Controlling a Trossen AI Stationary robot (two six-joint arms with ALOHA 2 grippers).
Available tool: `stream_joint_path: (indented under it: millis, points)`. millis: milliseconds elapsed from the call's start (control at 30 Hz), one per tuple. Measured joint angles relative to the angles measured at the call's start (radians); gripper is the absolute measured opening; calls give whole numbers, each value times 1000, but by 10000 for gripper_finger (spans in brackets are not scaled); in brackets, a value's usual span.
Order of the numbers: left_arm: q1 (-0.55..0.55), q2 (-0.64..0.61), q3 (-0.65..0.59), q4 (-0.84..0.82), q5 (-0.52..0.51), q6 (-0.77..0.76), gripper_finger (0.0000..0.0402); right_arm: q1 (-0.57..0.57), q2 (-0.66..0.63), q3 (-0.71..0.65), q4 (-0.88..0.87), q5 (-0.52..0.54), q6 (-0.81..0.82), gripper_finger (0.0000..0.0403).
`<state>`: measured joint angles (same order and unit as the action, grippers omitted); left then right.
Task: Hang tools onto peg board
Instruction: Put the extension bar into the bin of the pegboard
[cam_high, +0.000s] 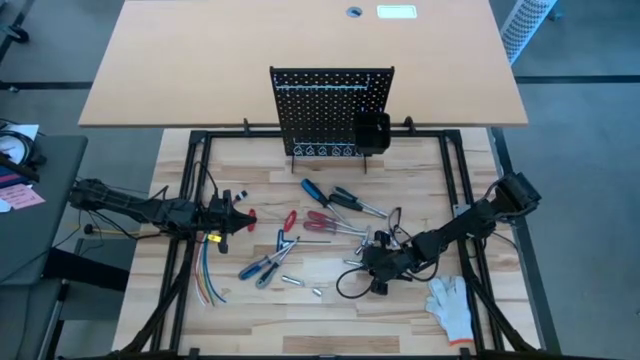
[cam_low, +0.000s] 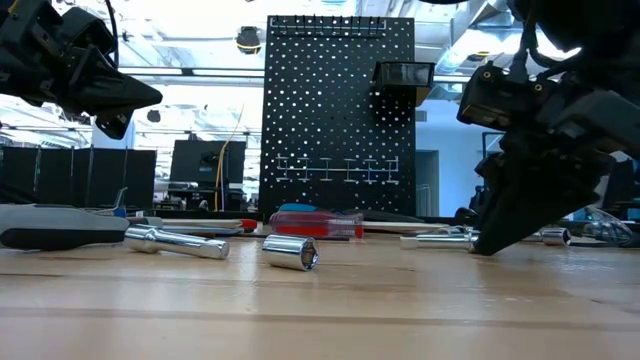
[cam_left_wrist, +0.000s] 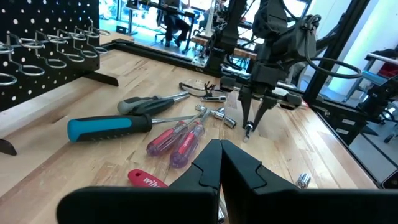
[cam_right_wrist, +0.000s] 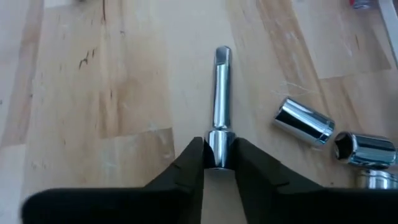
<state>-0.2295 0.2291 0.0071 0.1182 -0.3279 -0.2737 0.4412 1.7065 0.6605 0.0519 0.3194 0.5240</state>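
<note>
1. Presently a silver bit (cam_right_wrist: 219, 106), lying on the table (cam_high: 330, 310) in front of the peg board (cam_high: 330, 110), is pinched at its thick end by the right gripper (cam_right_wrist: 219, 155).
2. A straight lift is advised, so nearby sockets (cam_right_wrist: 305, 121) are not knocked.
3. Right arm is angled low; left gripper (cam_left_wrist: 219, 163) hovers with fingers pressed together, empty.

The left arm reaches in from the desk's left side, held above the surface, its gripper (cam_high: 243, 215) with fingers (cam_left_wrist: 245, 168) pressed together and empty. The right arm slants in from the right, elbow raised, its gripper (cam_right_wrist: 219, 154) tipped down at the desk, fingers (cam_right_wrist: 189, 163) pinching a thin silver metal bit (cam_right_wrist: 221, 93).
</note>
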Motion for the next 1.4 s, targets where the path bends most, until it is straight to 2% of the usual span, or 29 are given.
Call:
stream_joint_path:
  millis: [200, 367, 533, 633, 733, 833, 1033, 1233, 1400]
  points:
    - [0, 0, 0, 0, 0, 0, 0, 14, -18, 4, -5, 24, -4, 59]
    - [0, 0, 0, 0, 0, -2, 0, 42, -97, 65, -32, 44, -72, 59]
    - [0, 0, 0, 0, 0, -4, 0, 76, -193, 183, -80, 268, -228, 59]
    - [0, 0, 0, 0, 0, -4, 0, 73, -245, 260, -79, 475, -403, 59]
    - [0, 0, 0, 0, 0, -4, 0, 35, -293, 321, -87, 663, -535, 59]
    - [0, 0, 0, 1, 0, -4, 0, -51, -341, 365, -144, 753, -538, 59]
    - [0, 0, 0, 0, 0, -4, 0, -283, -411, 449, -337, 715, -437, 59]
    - [0, 0, 0, 0, 0, -4, 0, -477, -405, 562, -510, 521, -365, 59]
    - [0, 0, 0, 0, 0, -4, 0, -578, -381, 658, -727, 450, -257, 59]
